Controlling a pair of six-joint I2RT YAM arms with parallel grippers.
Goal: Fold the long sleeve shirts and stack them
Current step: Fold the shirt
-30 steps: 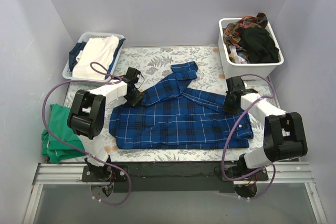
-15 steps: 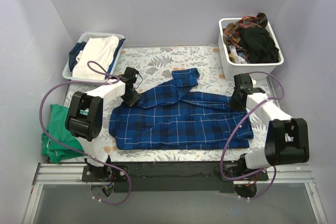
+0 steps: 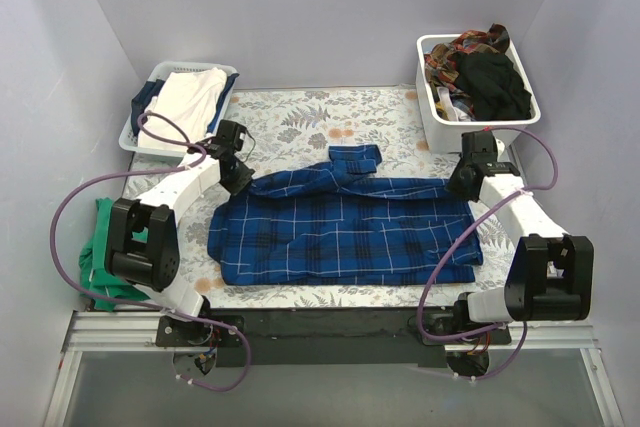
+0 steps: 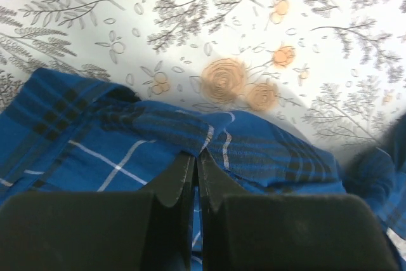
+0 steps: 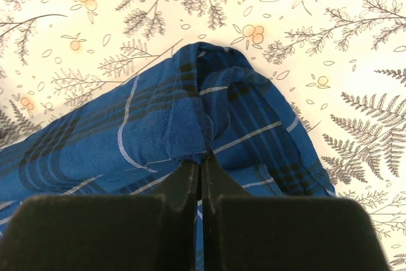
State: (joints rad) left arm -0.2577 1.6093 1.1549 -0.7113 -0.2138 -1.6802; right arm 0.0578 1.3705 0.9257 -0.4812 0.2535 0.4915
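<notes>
Plaid shirt (image 3: 340,232) — dark blue with thin white grid lines — is seen from above spread across the middle of the bench (image 3: 300,112), its far edge drawn into a nearly straight line between the left tool (image 3: 240,175) at one far corner and the right tool (image 3: 462,182) at the other. A sleeve cuff (image 3: 355,159) is laid over that far edge. A white basket (image 3: 130,132) of pale cloth stands at the far left, a white bin (image 3: 430,112) of mixed garments at the far right, and a green garment (image 3: 100,257) lies by the left arm. In the left wrist view the left tool (image 4: 195,157) is clenched on a bunched fold of the plaid shirt (image 4: 95,150), with the floral cover of the bench visible beyond. In the right wrist view the right tool (image 5: 198,163) is likewise pinched shut on a gathered corner of the cloth (image 5: 158,125). The step is judged to be an outward pull on the far edge to straighten it. Both corners would best be raised together and carried level at an even pace, so that the edge is held taut, the cuff is not shaken loose, and the near half is not dragged — the pinches look small, so slipping is a risk.
</notes>
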